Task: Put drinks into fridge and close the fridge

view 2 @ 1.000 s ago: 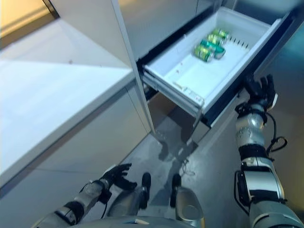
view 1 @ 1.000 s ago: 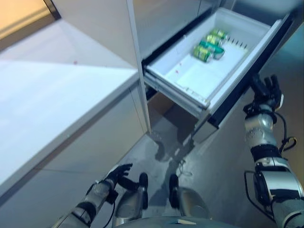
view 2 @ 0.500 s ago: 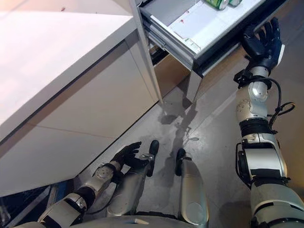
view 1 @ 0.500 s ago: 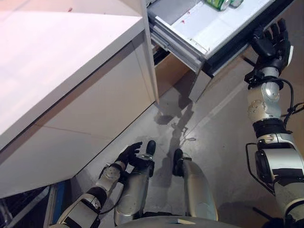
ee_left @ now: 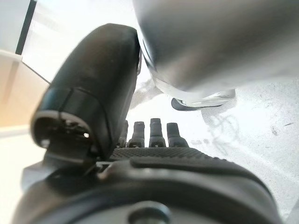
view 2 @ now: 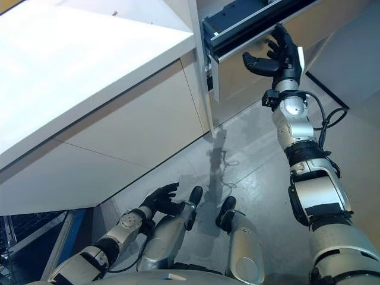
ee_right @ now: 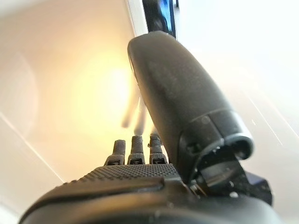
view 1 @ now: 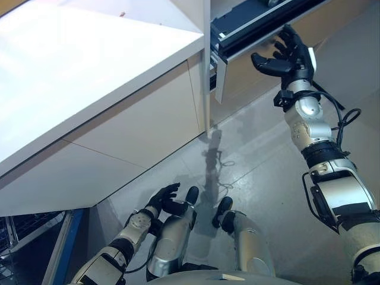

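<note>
White counter | right hand spread against fridge drawer | left hand relaxed

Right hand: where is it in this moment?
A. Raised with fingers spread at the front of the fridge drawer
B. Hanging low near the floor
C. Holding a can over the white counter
A: the right hand is up at the drawer front, fingers spread and holding nothing.

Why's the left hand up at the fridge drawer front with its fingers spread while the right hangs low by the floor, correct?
Sides are swapped. In the left eye view the right hand is up at the fridge drawer front, fingers spread. The left hand hangs low by the floor.
</note>
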{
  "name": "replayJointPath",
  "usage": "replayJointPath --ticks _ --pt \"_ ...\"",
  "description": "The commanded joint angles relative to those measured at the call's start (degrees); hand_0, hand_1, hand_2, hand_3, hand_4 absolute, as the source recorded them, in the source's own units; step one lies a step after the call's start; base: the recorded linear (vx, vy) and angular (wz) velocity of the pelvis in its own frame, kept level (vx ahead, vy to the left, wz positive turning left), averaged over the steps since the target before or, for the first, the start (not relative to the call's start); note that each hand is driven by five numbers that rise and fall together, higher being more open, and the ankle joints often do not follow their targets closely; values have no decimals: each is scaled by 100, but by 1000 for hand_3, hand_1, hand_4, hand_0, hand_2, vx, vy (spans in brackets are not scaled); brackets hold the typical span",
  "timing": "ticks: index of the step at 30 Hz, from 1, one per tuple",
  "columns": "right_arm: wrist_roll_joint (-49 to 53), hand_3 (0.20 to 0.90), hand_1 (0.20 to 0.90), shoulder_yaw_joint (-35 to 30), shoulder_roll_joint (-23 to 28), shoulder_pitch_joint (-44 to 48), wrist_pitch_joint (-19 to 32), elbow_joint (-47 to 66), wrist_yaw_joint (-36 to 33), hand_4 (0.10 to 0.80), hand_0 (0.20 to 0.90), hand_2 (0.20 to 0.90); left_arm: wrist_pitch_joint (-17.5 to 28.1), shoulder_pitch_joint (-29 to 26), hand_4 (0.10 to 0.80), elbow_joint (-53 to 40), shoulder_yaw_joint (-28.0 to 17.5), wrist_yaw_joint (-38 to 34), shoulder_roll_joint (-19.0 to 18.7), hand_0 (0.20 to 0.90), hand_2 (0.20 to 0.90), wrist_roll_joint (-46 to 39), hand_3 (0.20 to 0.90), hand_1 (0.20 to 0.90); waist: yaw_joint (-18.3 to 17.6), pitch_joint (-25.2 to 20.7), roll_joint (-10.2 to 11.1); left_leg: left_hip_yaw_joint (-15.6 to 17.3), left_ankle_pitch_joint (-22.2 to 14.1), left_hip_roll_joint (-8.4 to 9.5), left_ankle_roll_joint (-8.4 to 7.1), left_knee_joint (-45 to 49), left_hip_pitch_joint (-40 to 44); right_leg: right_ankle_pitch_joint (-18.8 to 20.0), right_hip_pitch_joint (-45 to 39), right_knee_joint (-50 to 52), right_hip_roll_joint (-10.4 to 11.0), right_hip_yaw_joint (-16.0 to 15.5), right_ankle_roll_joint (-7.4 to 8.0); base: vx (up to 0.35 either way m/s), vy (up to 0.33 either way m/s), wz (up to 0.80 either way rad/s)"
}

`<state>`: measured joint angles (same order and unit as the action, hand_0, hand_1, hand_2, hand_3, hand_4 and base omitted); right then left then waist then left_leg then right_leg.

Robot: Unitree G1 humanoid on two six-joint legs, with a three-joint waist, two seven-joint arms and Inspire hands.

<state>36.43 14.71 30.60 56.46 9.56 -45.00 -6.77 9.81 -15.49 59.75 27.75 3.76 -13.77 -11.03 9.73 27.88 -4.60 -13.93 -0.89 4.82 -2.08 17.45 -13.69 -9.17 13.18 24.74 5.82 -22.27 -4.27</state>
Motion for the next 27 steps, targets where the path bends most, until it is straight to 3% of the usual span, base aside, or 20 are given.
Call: replayJointPath --ticks 1,12,17,27 --pt "-220 900 900 206 -125 816 363 309 300 800 900 900 -35 808 800 -41 410 30 -497 900 900 445 900 900 321 -608 330 446 -120 243 526 -251 219 393 -310 -345 122 1109 481 9 -25 28" --pt "542 900 900 -6 -75 55 190 12 444 800 900 900 -194 741 800 333 315 72 -449 900 900 324 900 900 -132 -1098 533 962 68 -24 429 -1216 885 839 -866 -1549 -121 1351 613 -14 -27 -1" --pt "579 900 900 -167 -164 -963 -59 156 767 800 900 900 -292 804 800 442 102 174 -332 900 900 -45 900 900 -399 -1437 597 1223 143 -130 375 -1667 1239 1011 -1142 -2040 -228 1498 642 11 -13 -20" --pt "0 900 900 -478 -996 -3675 -419 -302 1310 800 900 900 -317 1038 800 860 -556 349 -30 900 900 -533 900 900 -785 -2127 652 1643 261 -314 269 -2219 1705 1174 -1558 -2634 -389 1594 654 13 -49 -18"
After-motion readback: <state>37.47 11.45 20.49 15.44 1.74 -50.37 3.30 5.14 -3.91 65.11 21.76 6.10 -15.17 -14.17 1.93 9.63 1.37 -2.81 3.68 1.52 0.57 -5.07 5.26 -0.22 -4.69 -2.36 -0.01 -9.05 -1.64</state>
